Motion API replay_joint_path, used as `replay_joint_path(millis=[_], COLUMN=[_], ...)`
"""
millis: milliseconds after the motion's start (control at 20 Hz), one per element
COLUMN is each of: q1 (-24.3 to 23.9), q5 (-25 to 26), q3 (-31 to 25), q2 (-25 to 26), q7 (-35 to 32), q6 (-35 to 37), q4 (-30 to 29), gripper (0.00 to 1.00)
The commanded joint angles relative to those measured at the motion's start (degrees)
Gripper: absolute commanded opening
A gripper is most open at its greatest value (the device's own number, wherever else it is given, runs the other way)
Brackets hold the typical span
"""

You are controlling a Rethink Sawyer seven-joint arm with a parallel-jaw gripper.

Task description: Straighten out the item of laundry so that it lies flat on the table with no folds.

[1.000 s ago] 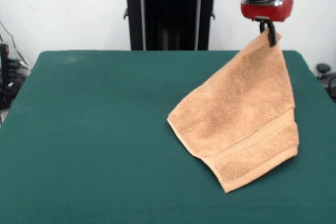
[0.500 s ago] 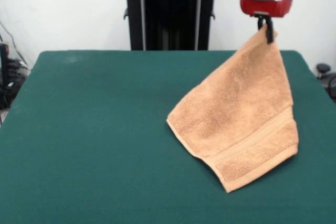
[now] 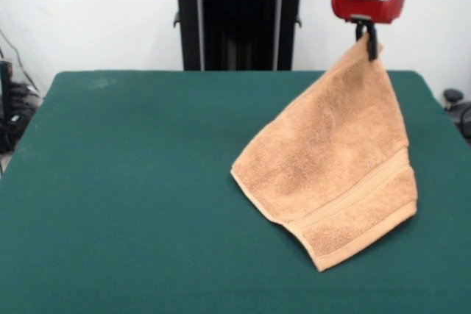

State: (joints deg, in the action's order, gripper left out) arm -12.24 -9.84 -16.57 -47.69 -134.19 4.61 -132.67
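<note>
Gripper (image 3: 370,42): high above the far right part of the worktop, fingers (image 3: 372,48) pinched tight on one corner of the towel.
Towel (image 3: 335,159): hangs from that raised corner as a slanted, tent-like sheet; lower part on the worktop, right of centre.
Banded hem (image 3: 360,207): lowest and nearest the camera, resting on the felt, likely acting as the anchor.
Reason for the corner hold: probably to let the cloth's own weight pull the layers apart and open the fold.
Reason for the height: enough to tension the sheet while keeping the bottom edge on the surface.
Worktop (image 3: 132,182): dark green, broad bare area to the left for spreading.
Fold state: hard to tell whether a second layer sits behind the face; not yet flat.
Step in hand: lifting and drawing out, judged early to midway.
Risk: terry slipping from the pinch, or the hem dragging and bunching.
</note>
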Motion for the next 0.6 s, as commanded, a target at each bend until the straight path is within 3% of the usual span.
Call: replay_joint_path(millis=[50,600], q1=[1.52,4.35], q5=[0.77,0.19], q3=[0.52,1.19], q2=[1.55,1.94], q7=[-4.95,-6.01], q6=[3.32,2.12], q4=[0.93,1.27], gripper=[0.0,0.0])
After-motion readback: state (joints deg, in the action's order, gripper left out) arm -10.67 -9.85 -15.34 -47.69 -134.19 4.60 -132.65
